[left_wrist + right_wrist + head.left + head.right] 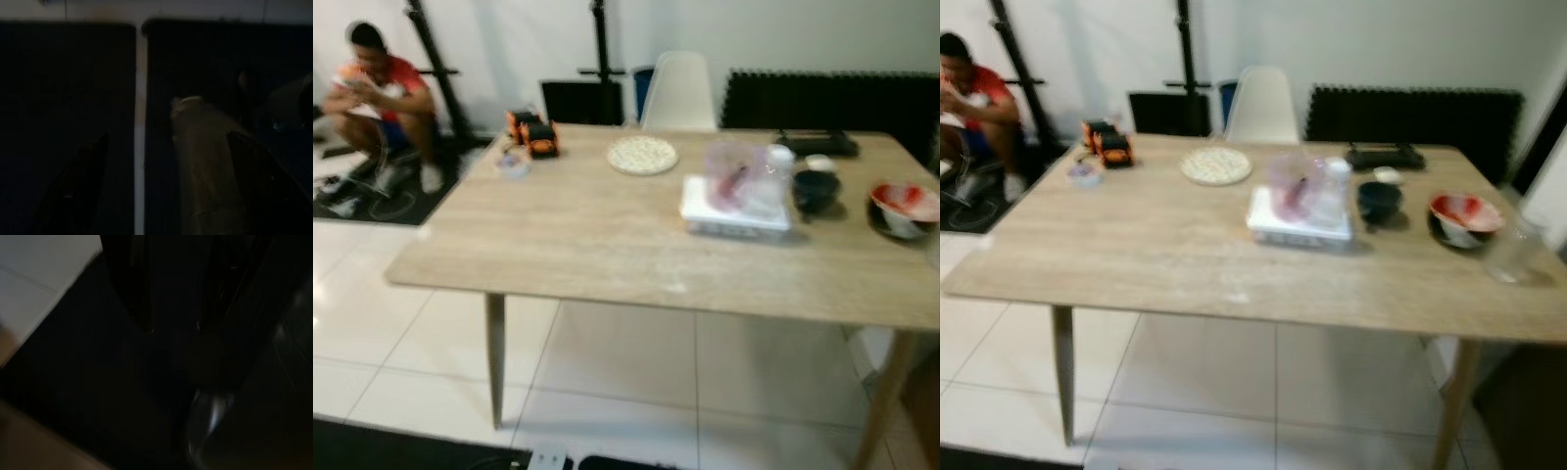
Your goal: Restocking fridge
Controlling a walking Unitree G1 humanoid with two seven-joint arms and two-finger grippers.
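A light wooden dining table (607,245) stands on white floor tiles in a home, seen blurred from the robot's head camera. Near the table's middle, toward its far right, lies a shallow white plastic tray (734,217) carrying a clear lidded plastic container with something red inside (732,178); these look like the goods bound for the fridge, which is nowhere among the things seen here. Just right of the tray sits a small dark bowl (816,188), and farther right a red-and-white bowl (904,206). A round pale patterned plate (642,154) lies toward the far edge, and an orange-and-black toy vehicle (532,132) rests near the far left corner. A white chair (679,90) stands behind the table, and a person in a red shirt (374,98) crouches on the floor at far left.

Both arms hang idle; the wrist cameras are very dark, and whether either gripper is wide or narrow cannot be told.

The clear container is probably light, thin-walled and slippery, likely to flex if squeezed; taking the stiffer tray by its long edges looks safer.
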